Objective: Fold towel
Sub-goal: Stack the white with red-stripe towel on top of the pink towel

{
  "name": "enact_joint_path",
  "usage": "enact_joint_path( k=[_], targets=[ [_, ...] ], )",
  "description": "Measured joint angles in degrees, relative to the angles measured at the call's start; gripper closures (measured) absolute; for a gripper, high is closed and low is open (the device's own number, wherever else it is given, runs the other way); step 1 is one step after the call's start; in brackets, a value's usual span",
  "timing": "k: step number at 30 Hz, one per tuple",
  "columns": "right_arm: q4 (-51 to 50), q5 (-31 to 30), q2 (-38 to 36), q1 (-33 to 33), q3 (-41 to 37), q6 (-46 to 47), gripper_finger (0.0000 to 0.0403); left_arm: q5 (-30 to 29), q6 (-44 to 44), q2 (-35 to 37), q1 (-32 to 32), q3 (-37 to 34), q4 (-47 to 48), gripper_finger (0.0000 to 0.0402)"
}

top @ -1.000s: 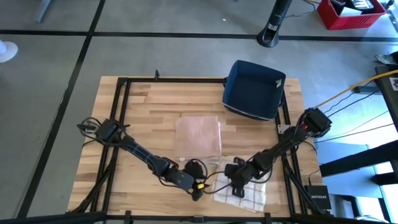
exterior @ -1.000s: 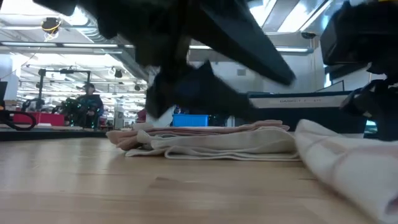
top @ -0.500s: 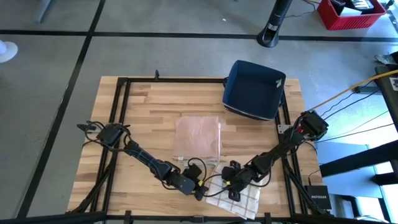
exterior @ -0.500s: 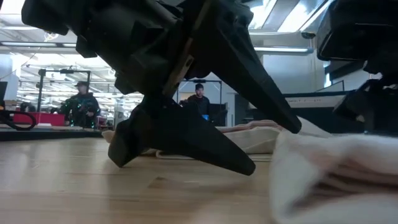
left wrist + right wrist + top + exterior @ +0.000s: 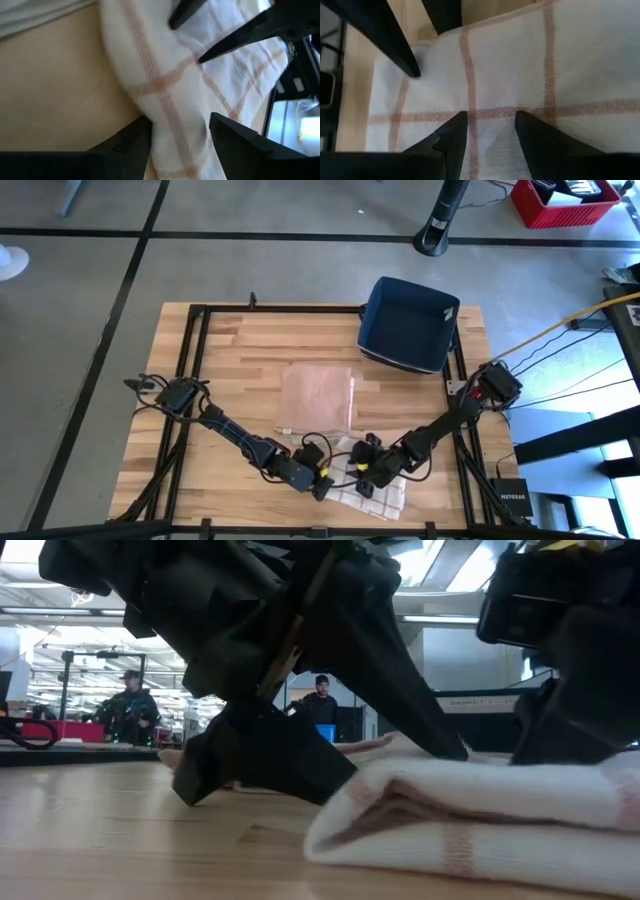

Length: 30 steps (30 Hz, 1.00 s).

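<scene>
White checked towel [image 5: 375, 485] lies near edge of tabletop [image 5: 240, 370], right of centre, already doubled over. Left end effector [image 5: 322, 483] at towel's left edge, fingers spread, straddling fold to pin it. Right end effector [image 5: 368, 477] on top of cloth, fingers parted, pinching nothing, likely smoothing. Pink cloth [image 5: 318, 400] and blue bin [image 5: 408, 323] lie farther back, out of the way.

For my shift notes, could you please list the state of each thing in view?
Checked towel: bunched, part-folded, at the table's front edge.
Pink cloth: folded flat, mid-table.
Blue bin: upright, looks empty.
Left claw: open, astride the towel's edge.
Right claw: open, over the towel.
</scene>
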State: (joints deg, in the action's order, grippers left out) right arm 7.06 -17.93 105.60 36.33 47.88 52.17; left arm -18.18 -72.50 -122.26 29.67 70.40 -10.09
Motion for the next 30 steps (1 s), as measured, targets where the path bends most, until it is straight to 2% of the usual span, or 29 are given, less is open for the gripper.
enact_joint_path(
  k=[3, 6, 11, 13, 15, 20, 22, 25, 30],
  targets=[
    [5.1, -0.8, 2.5, 0.0, 0.1, -0.2, 0.0228, -0.6, 2.8, -0.1, 0.0, -0.1, -0.2, 0.021],
    [8.8, -0.4, 4.7, 0.0, 0.2, -0.3, 0.0228, -1.7, 4.8, -0.1, 0.4, -0.1, 0.0, 0.0231],
    [8.9, 1.9, 3.9, -0.1, 0.2, -2.8, 0.0228, -2.2, 7.4, -0.2, 0.8, -0.1, 0.8, 0.032],
    [8.1, 4.0, 2.3, -0.1, 0.0, -3.9, 0.0228, -2.2, 8.5, -0.2, 1.1, -0.2, 0.8, 0.0363],
    [6.4, 7.6, 0.2, 0.0, -0.1, -4.7, 0.0228, -1.8, 9.1, 0.0, 1.8, -0.2, 0.8, 0.0386],
    [5.7, 20.0, -6.2, 0.1, 0.0, -6.4, 0.0228, 0.5, 13.5, 1.5, 3.9, -0.3, 2.4, 0.0373],
    [6.6, 23.1, -7.6, 0.0, 0.0, -7.9, 0.0228, 0.8, 16.2, 3.0, 4.6, -0.3, 4.4, 0.0373],
    [11.0, 20.9, -8.7, -0.4, 0.0, -12.5, 0.0228, 1.4, 20.9, 5.4, 5.2, -0.3, 7.5, 0.0384],
    [23.8, 8.2, -8.7, -2.5, 0.0, -26.0, 0.0228, 2.5, 26.7, 8.8, 5.6, -0.2, 13.8, 0.0387]
  ],
)
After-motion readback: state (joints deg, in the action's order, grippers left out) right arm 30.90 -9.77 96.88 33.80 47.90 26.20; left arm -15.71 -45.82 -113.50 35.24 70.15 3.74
